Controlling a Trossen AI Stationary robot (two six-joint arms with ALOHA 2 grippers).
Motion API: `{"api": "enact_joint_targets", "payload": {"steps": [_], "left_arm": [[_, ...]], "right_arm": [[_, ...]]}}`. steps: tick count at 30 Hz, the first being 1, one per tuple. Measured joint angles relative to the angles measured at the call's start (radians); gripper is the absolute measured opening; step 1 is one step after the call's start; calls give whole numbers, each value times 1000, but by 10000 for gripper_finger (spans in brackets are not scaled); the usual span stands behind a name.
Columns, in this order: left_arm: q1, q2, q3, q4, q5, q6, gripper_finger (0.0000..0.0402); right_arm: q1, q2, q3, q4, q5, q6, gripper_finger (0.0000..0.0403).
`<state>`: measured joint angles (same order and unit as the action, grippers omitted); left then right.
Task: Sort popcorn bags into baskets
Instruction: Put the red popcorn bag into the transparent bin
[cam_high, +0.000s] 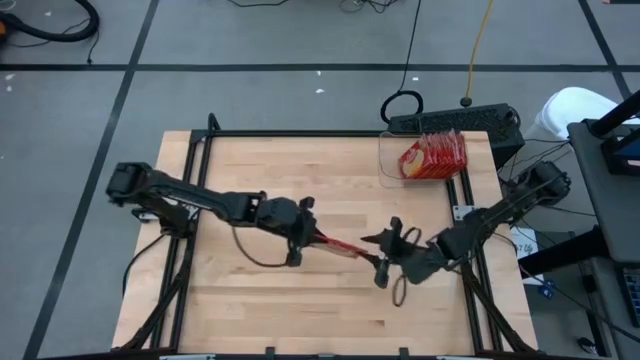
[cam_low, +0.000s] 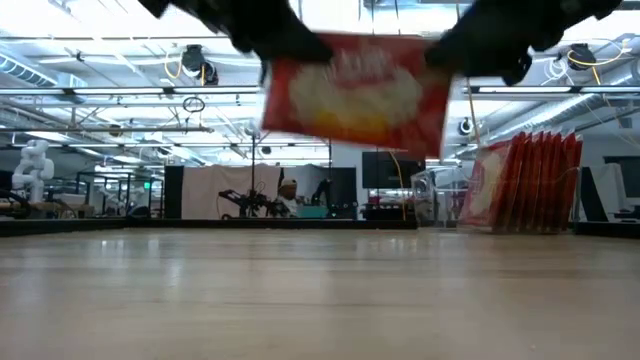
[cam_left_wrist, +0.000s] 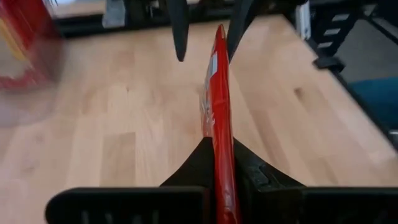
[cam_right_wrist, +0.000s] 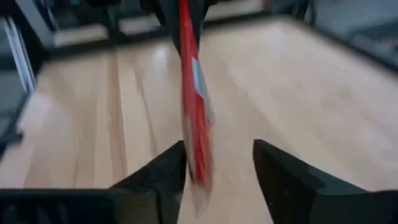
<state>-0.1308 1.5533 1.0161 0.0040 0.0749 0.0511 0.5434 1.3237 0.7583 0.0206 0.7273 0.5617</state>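
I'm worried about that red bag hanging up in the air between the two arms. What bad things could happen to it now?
The left gripper pinches only one end of the popcorn bag, edge-on above the table, while the right gripper is open around the other end. The bag may sag, swing or slip and fall. The clear basket is already packed with bags, so squeezing one more in might knock them.

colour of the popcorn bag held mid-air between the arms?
Red, with a yellow-cream popcorn picture on its face: popcorn bag. Shows best in the low view.
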Motion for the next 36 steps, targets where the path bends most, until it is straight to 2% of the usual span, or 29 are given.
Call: {"api": "enact_joint_targets", "payload": {"steps": [3,8,12,16,20,30,33,36], "left_arm": [[-9,-74,0,-24,-5,-26,22],[-23,-137,-47,75,-17,-87,25],[-46,-132,-179,367,-16,-141,20],[-59,-121,-308,705,-52,-169,24],[-59,-118,-397,901,-87,-185,30],[-56,-118,-446,941,-83,-186,23],[-56,-118,-446,950,-82,-187,31],[-56,-118,-446,955,-80,-184,30]], "right_arm": [[47,-1,-61,210,113,-89,195],[81,36,-162,654,162,-252,207],[83,96,-209,900,163,-356,207],[78,170,-214,1046,161,-442,206],[57,251,-214,1182,158,-478,206],[7,357,-212,1529,107,-598,205],[7,352,-212,1547,105,-628,201],[7,352,-212,1547,104,-634,177]]}}
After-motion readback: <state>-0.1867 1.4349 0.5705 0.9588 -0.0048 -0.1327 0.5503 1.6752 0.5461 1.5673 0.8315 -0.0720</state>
